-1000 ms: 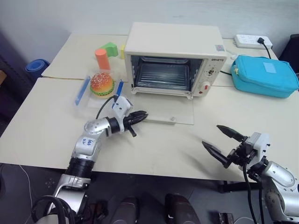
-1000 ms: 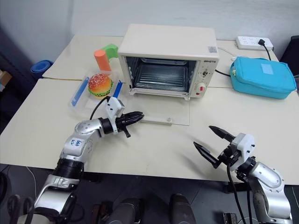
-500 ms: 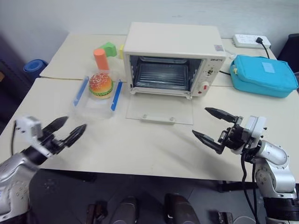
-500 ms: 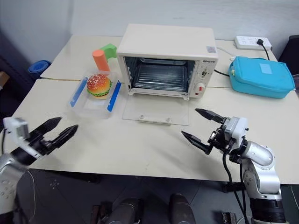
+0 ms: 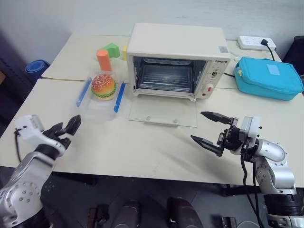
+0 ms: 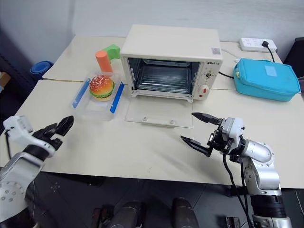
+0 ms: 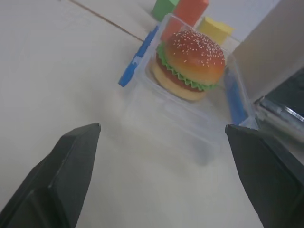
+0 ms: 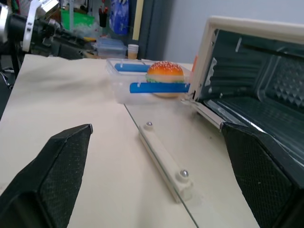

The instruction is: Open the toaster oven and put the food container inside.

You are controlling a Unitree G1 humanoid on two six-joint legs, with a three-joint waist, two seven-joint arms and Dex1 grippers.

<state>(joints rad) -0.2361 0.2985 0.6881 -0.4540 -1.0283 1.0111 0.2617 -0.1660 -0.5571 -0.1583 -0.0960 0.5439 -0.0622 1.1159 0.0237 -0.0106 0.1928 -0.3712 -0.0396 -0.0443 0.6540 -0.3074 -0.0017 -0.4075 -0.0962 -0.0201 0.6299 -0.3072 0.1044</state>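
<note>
Oven (image 5: 176, 47) door down – container (image 5: 101, 95) beside it (both grippers wide).

Non-task items on and around the table

Turquoise zippered case (image 5: 268, 77) lay flat on the table (image 5: 142, 147) near its right edge. White power strip (image 5: 256, 42) sat behind the case at the table's far edge, one black plug inserted, its cord running down behind the case. Orange cylinder block (image 5: 103, 59) stood upright toward the far left of the table; green block (image 5: 112, 48) stood just behind it, yellow block (image 5: 124, 52) just right of the green one. Blue round object (image 5: 37, 67) rested on the floor past the table's left side.
</note>
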